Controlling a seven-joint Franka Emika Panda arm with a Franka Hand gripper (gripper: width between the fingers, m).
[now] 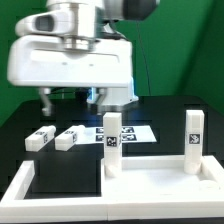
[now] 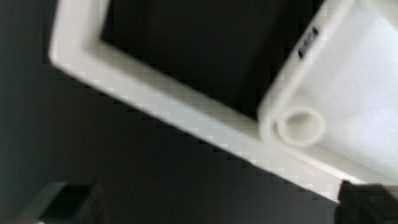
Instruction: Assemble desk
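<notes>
The white desk tabletop (image 1: 160, 185) lies flat at the front, with two white tagged legs standing upright on it, one (image 1: 113, 142) at its far left corner and one (image 1: 193, 138) at its far right. Two more legs (image 1: 38, 138) (image 1: 68, 138) lie loose on the black table behind it. My gripper (image 1: 70, 98) hangs above the front of the table, open and empty. In the wrist view a tabletop corner with a round hole (image 2: 299, 126) shows, and my dark fingertips (image 2: 68, 204) stand wide apart with only black table between them.
A white border strip (image 1: 22, 178) edges the table at the exterior view's left and runs diagonally through the wrist view (image 2: 151, 95). The marker board (image 1: 128, 131) lies flat behind the upright legs. A green backdrop closes the rear.
</notes>
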